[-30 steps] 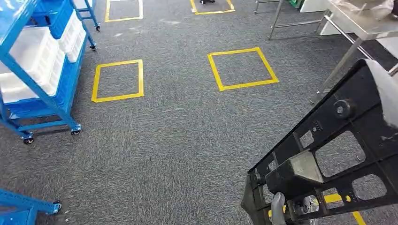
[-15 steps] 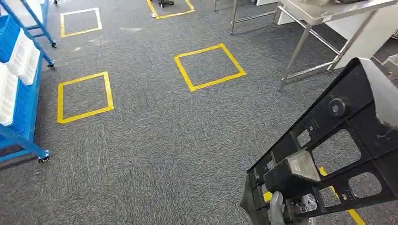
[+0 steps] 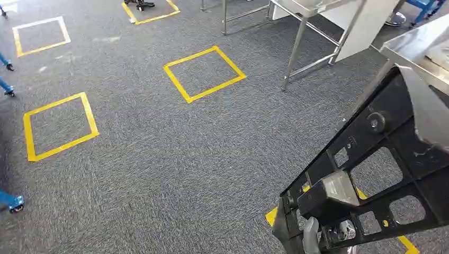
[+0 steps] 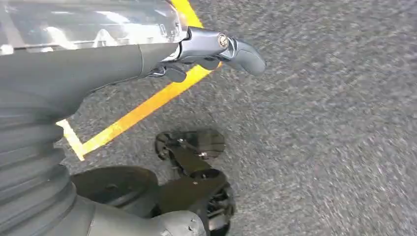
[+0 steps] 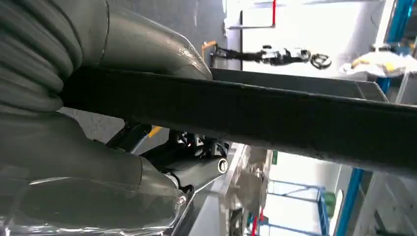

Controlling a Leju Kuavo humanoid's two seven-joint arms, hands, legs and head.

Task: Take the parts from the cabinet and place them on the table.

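A large black frame part (image 3: 381,159) with cut-out windows and a round knob fills the lower right of the head view, tilted up above the carpet. In the right wrist view my right hand (image 5: 123,49) grips the part's black bar (image 5: 275,118), thumb on one side and dark fingers (image 5: 196,172) on the other. My left hand (image 4: 206,49) hangs over the carpet with its fingers apart and nothing in it. A steel table (image 3: 418,47) stands just beyond the part at the right.
A second steel table (image 3: 312,8) on thin legs stands at the back, with a white panel beside it. Yellow tape squares (image 3: 204,73) (image 3: 59,126) mark the grey carpet. A blue cabinet caster (image 3: 13,203) shows at the left edge.
The camera has swung to the right: the blue cabinet has slid out at the left and the steel tables have come nearer. The black part stays in my right hand.
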